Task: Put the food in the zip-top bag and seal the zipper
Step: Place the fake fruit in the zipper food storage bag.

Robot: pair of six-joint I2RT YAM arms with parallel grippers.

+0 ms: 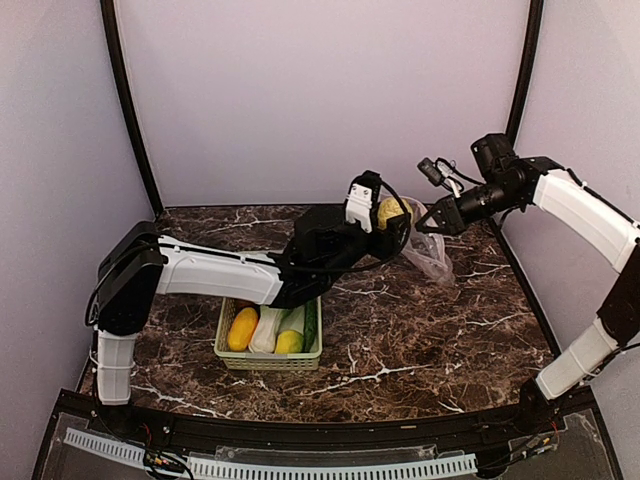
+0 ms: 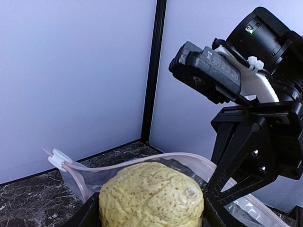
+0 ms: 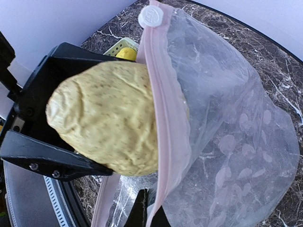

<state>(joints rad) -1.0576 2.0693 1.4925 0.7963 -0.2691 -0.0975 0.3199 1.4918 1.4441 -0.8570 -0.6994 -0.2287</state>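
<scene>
My left gripper is shut on a bumpy yellow-brown potato, one piece of the food, and holds it at the open mouth of the zip-top bag. In the left wrist view the potato fills the space between my black fingers, with the bag's rim curving behind it. The right wrist view shows the potato partly past the pink zipper, whose white slider sits at the far end. My right gripper is shut on the bag's zipper edge and holds the clear bag up off the table.
A pale green lattice basket stands on the marble table under my left arm. It holds a yellow-orange fruit, bok choy and a dark cucumber. Walls close in at the back and on both sides.
</scene>
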